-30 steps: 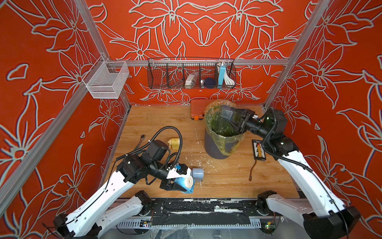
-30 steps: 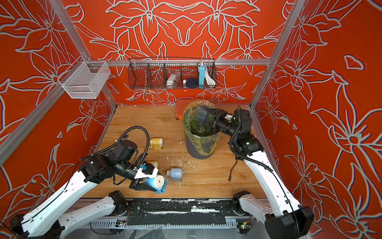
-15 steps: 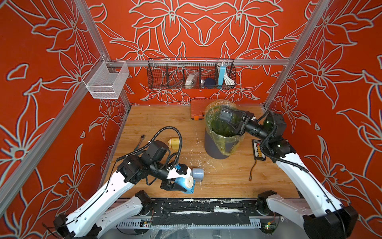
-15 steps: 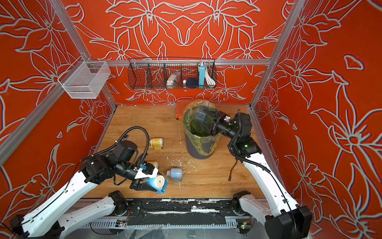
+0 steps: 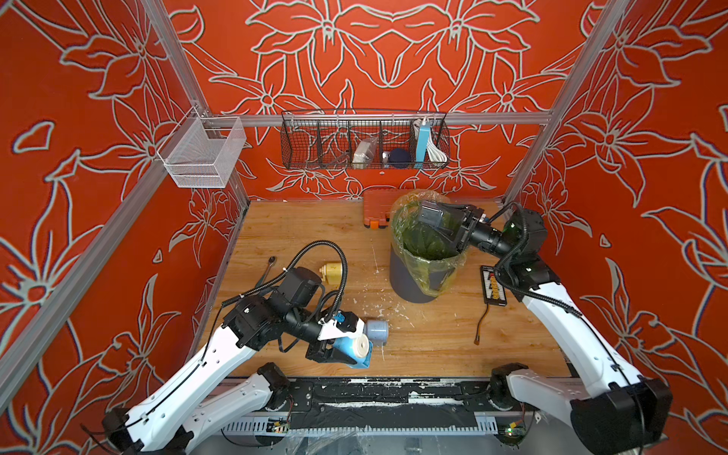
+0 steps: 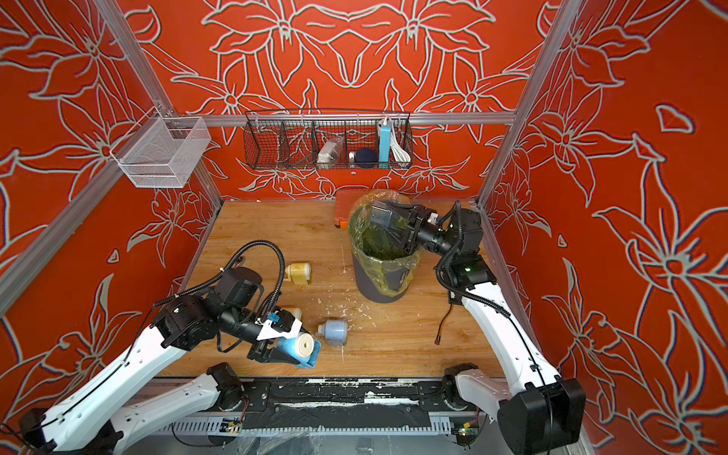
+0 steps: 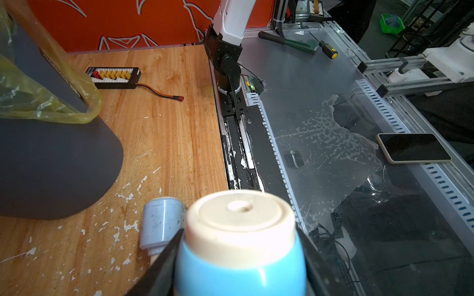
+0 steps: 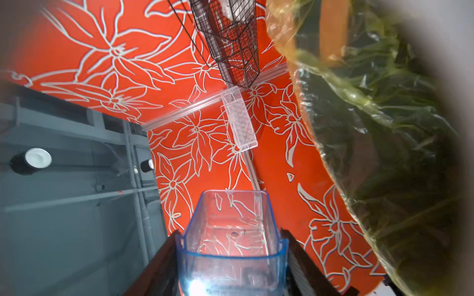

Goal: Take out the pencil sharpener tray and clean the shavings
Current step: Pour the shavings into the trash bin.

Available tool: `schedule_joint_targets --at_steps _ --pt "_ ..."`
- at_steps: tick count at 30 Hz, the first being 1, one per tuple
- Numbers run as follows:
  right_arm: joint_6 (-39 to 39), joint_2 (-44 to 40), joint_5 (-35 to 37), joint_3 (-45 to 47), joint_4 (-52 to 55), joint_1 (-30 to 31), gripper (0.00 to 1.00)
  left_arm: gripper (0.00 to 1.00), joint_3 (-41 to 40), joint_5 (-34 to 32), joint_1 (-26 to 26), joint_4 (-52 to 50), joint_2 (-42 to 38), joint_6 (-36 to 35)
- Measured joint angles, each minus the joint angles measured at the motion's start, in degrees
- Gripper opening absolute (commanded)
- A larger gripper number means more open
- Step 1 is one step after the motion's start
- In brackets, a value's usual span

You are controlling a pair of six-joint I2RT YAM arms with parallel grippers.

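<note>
**item 1, sharpener tray** (image 8: 232,230): clear box of blue-tinted plastic. the right pincer (image 5: 445,222) clamps it across its width. it hangs in the air over the mouth of the bin (image 5: 409,285), which stands toward the back right corner of the table (image 5: 307,228). in the right wrist view its inside looks almost bare, with one dark speck on the floor.

**item 2, sharpener** (image 7: 241,238): blue body with a cream end, gripped by the left pincer (image 6: 291,348) near the front edge of the table, left of middle. the tray slot is not visible.

**item 3, shavings** (image 7: 128,197): whitish flakes strewn on the table between the bin and the front edge. whether any lie in the bag (image 5: 433,272) cannot be told.

**item 4, spare pieces:** pale blue sharpener (image 5: 376,332), on its side just beside the left pincer; yellow sharpener (image 5: 331,272), farther back toward the left edge.

**step in hand, as judged:** emptying the tray into the bin.

**handling notes:**
- hold the tray inside the ring of the bag's rim.
- turn its open side fully down and give a short shake so clinging flakes fall.
- steer clear of the bag's loose film, which could snag a corner.
- grip firmly but do not crush the thin plastic.
- the flakes on the table are not yet cleared.
</note>
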State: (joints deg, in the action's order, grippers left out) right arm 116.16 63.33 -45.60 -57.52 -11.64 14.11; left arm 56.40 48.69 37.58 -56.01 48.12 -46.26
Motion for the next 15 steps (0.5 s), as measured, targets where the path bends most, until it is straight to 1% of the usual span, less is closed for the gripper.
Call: schedule_joint_targets --at_steps 2,3,5,6,8,9,10,11,12,13,15 --pt "-3.4 -0.5 -0.3 -1.6 5.2 -0.7 0.00 0.00 0.0 0.0 0.0 0.0 0.0 0.0" --pt "-4.2 -0.8 -1.7 -1.9 6.3 -1.3 0.00 0.00 0.0 -0.1 0.0 0.0 0.0 0.0" --pt "-1.6 -2.0 -1.7 0.8 0.1 -1.6 0.00 0.00 0.0 0.0 0.0 0.0 0.0 0.0" --pt "-1.7 -2.2 -1.6 0.8 0.6 -1.7 0.00 0.00 0.0 0.0 0.0 0.0 0.1 0.0" --pt "-6.2 -2.0 -2.5 -2.0 7.9 -2.6 0.00 0.00 0.0 0.0 0.0 0.2 0.3 0.0" --pt "-5.6 -2.1 -3.5 -1.8 6.7 -3.3 0.00 0.00 0.0 0.0 0.0 0.3 0.4 0.0" --pt "-3.8 -2.3 -3.9 -0.7 2.5 -3.6 0.00 0.00 0.1 0.1 0.0 0.3 0.6 0.0" --pt "-3.6 -2.4 -4.0 -0.4 1.4 -4.0 0.00 0.00 0.2 0.1 0.0 0.2 0.9 0.0" --pt "-5.4 -2.5 -4.0 -1.0 3.0 -4.2 0.00 0.00 0.2 0.0 0.0 0.3 1.1 -0.1" --pt "-9.6 -2.7 -3.4 -2.8 7.9 -4.3 0.00 0.00 0.2 0.0 0.0 0.2 1.3 -0.2" --pt "-21.4 -3.5 -1.9 -8.1 18.7 -4.9 0.00 0.00 0.4 -0.3 0.0 -0.3 1.9 -0.7"
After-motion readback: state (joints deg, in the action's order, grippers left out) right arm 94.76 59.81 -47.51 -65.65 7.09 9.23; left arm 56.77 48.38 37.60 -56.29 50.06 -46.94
